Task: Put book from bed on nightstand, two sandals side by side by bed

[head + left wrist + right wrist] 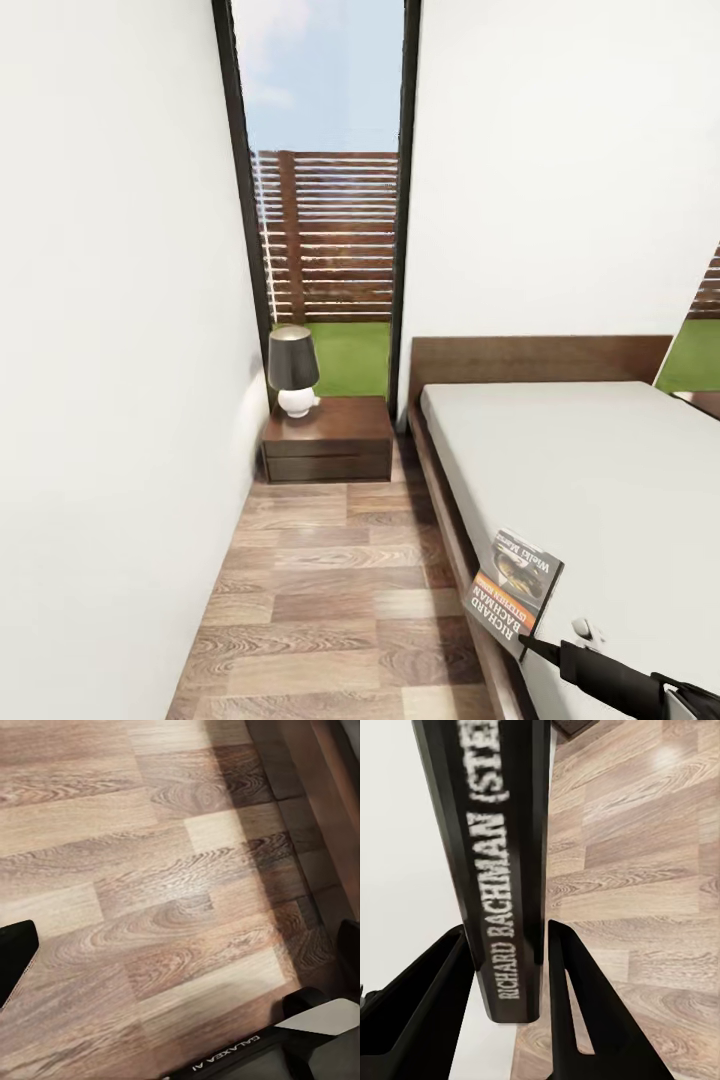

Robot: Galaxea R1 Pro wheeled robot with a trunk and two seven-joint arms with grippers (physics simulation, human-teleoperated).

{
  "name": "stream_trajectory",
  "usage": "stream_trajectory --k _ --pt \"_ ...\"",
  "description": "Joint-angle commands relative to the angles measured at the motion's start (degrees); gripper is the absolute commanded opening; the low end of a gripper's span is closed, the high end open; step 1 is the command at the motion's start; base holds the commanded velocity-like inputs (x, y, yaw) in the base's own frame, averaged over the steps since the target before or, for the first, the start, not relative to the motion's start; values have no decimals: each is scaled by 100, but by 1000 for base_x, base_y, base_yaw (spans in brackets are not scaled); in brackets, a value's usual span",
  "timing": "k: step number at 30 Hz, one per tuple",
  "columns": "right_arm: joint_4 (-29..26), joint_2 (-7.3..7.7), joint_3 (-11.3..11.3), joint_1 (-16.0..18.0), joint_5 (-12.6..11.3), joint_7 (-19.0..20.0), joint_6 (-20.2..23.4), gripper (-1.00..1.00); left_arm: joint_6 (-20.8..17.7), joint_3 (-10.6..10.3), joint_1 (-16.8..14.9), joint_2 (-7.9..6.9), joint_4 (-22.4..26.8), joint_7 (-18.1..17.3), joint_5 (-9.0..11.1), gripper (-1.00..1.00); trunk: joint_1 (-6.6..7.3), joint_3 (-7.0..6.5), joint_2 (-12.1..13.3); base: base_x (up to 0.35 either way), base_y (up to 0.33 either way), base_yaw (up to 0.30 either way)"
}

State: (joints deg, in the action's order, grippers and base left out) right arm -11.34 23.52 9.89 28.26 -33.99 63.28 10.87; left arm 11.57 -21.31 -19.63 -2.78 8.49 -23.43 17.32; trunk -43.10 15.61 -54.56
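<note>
We have the book (516, 588) lifted in our right end effector (527, 643), held over the near edge of the bed (580, 470) where mattress meets the dark frame; in the right wrist view its spine (502, 870), lettered "Richard Bachman", stands between the two fingers (577, 1012), which close on it from either side; so we judge the pick-up done and the carry under way. The nightstand (328, 438) waits ahead at the end of the wood-plank floor (330, 590), beside the headboard, with a lamp (293, 370) on its left part and bare top to the right; the book is well apart from it. Our left end effector (180, 1020) looks down at bare floor; we cannot tell how wide it stands. The placing on the nightstand is left to do, and, as we judge it, the whole sandal step.
</note>
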Motion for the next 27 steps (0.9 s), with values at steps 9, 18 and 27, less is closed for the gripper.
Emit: stream_trajectory --k 9,18,27 --pt "10 2 31 4 -64 18 43 -100 21 -49 -5 -3 -5 -12 52 100 -3 7 -5 64 1 0" --pt "4 4 31 4 -64 10 42 -100 21 -49 -5 -3 -5 -12 52 100 -3 7 -5 281 0 0" --pt "13 4 31 4 -64 9 44 -100 21 -49 -5 -3 -5 -12 52 100 -3 7 -5 322 0 0"
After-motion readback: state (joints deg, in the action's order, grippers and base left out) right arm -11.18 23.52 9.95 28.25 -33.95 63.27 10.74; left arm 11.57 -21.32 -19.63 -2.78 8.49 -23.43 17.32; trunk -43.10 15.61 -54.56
